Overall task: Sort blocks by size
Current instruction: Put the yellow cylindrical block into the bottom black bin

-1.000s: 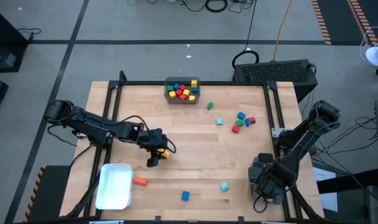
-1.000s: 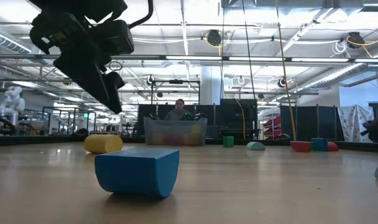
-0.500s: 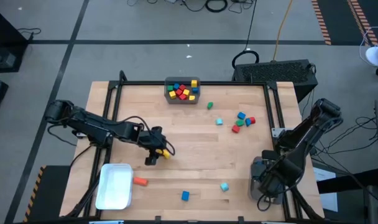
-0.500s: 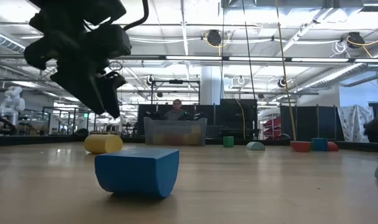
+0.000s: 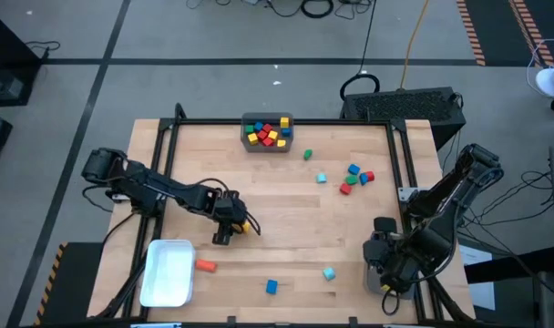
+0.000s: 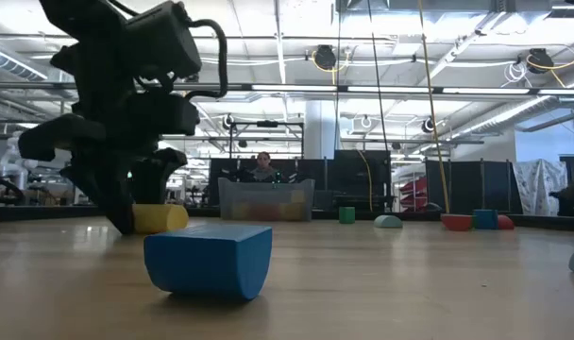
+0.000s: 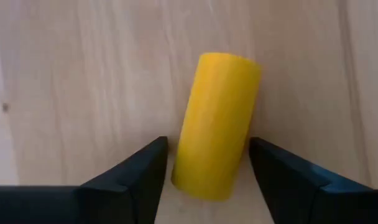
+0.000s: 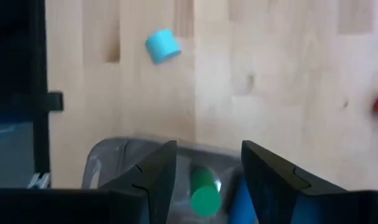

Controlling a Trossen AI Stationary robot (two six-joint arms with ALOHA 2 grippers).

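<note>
Both arms are dark and made of chunky joined parts. Black cables loop along them. The fingers (image 7: pixel 139 180) are flat, dark wedges.

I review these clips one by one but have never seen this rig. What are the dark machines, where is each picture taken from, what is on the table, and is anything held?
Two dark robot arms work at a wooden table. One picture looks straight down, one looks level across the tabletop, and two come from cameras on the wrists.

Coloured blocks lie scattered; more fill a grey bin at the far edge. A white bin sits near the front left.

The left gripper is low over a yellow block, its open fingers on either side, not yet closed on it. The right gripper is rising at the front right, open, above a clear bin holding a green block. Nothing is held.
</note>
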